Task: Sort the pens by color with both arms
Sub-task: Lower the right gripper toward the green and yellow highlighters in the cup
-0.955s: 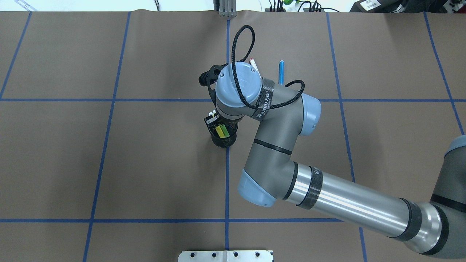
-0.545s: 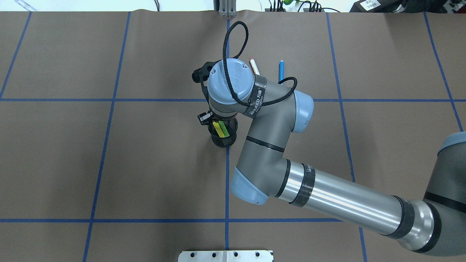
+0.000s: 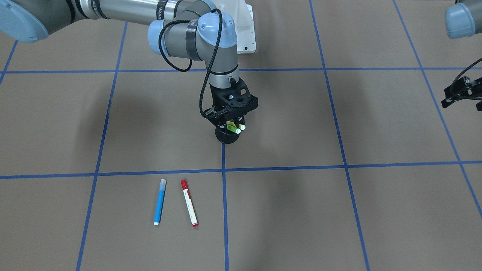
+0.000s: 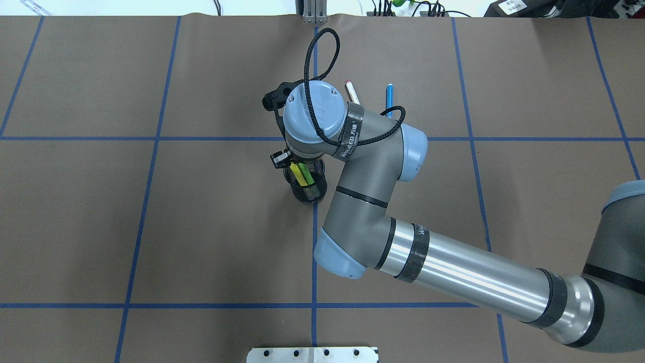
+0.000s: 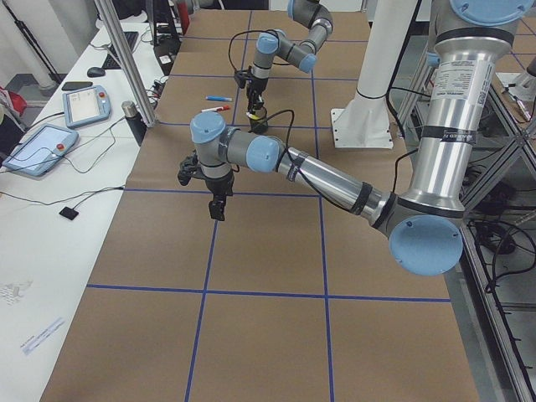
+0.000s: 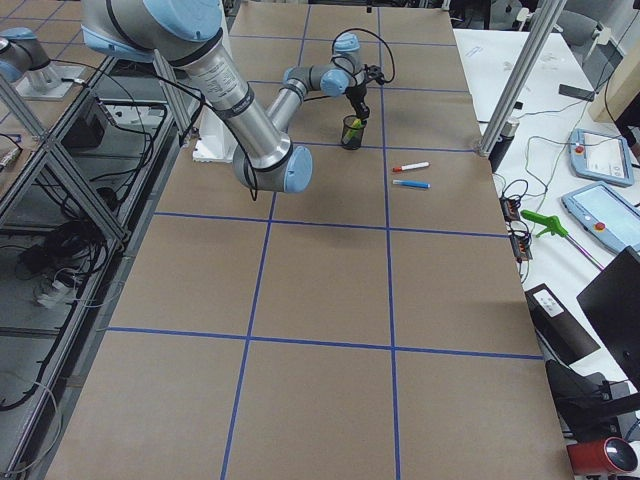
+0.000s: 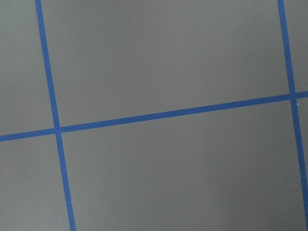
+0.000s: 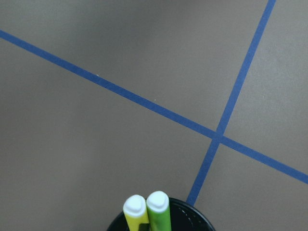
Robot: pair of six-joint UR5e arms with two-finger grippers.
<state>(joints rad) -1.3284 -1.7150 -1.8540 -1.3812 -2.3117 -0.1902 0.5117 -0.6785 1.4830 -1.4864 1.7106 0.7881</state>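
Plainly the sorting is half done, read across the front-facing view. Farthest from the black mesh cup (image 3: pixel 227 138) lies the blue pen (image 3: pixel 159 203), flat on the counter (image 3: pixel 339 210). It is on the side of the cup away from the robot's base, with the white pen with red cap (image 3: pixel 189 205) just beside it, a little nearer the cup and not touching it. Both lie free with space around them, which should suit a pick from above, and they seem to be the colours not yet dealt with. In the cup stand the yellow pen (image 8: pixel 136 214) and the green pen (image 8: pixel 159 211), side by side and leaning on the rim, their tops poking out toward the operators' side. Grouping them there looks like the point of the cup. The right end effector (image 3: pixel 229 121) hangs directly over the cup, close above the pens. Overhead, one finger shows outside the cup's rim, so it looks spread and gripping nothing, though the wrist hides most of it. Well away from the cup, over bare counter, the left end effector (image 5: pixel 218 208) points down, probably parked out of the way. I cannot tell how far open it is.
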